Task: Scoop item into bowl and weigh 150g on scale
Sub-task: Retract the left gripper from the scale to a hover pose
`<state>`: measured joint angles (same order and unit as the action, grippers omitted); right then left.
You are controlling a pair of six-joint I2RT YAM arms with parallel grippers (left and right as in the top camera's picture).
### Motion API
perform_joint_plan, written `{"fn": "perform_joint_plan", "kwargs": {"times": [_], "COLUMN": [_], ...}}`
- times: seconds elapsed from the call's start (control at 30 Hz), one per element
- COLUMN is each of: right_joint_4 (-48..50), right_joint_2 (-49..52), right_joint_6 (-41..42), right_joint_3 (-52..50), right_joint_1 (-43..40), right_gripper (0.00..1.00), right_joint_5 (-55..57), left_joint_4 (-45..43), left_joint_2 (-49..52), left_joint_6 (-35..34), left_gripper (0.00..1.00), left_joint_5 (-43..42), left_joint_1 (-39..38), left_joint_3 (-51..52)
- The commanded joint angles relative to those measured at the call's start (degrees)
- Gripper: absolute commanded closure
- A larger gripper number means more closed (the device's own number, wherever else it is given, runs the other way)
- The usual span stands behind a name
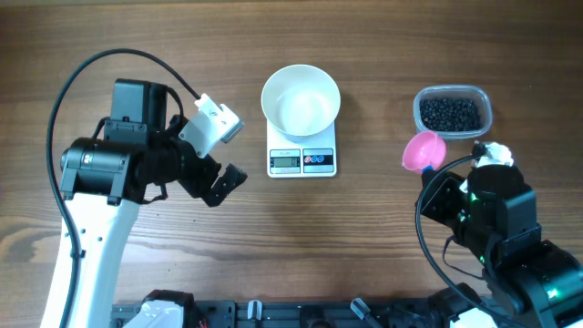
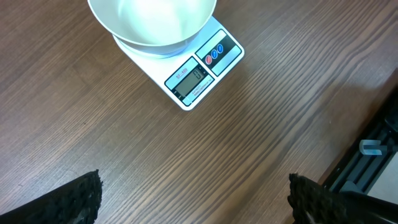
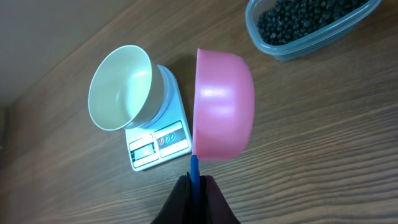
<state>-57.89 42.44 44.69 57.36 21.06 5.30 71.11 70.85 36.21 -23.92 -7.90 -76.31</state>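
One bowl [image 1: 301,100] is set on one scale [image 1: 301,161]. Many black beads [image 1: 449,113] are kept in one clear tub [image 1: 419,111]. One pink scoop [image 1: 424,151] is pinched by the right gripper [image 3: 194,180]; the left gripper [image 1: 226,150] is spread, empty.

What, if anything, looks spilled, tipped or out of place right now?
Nothing stands out. The white bowl sits upright and empty on the scale, the black beads are all in the clear tub, and the right claw holds the pink scoop.
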Motion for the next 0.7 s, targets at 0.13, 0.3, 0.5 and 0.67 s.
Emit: {"fn": "perform_joint_plan", "kwargs": {"times": [0.13,0.3,0.5,0.67], "right_joint_4": [-0.3,-0.5,-0.7,-0.7], "right_joint_2": [0.0,0.0,0.0,0.0], "right_joint_6": [-1.8,-5.9,-5.9,-5.9], "right_joint_3": [0.3,0.3,0.3,0.3], "right_joint_1": [-0.3,-0.3,-0.3,-0.3], "right_gripper": [0.96,0.95,0.96,0.95], "right_joint_5": [-0.9,-0.9,-0.9,-0.9], "left_joint_4": [0.0,0.0,0.0,0.0], "left_joint_2": [-0.6,-0.6,-0.6,-0.6], "left_joint_6": [1.0,1.1,1.1,1.1], "left_gripper": [0.00,0.00,0.00,0.00], "left_joint_5": [-1.3,-0.2,0.2,1.7], "left_joint_1": [0.3,0.3,0.3,0.3], "left_joint_3": [0.4,0.4,0.4,0.4]}}
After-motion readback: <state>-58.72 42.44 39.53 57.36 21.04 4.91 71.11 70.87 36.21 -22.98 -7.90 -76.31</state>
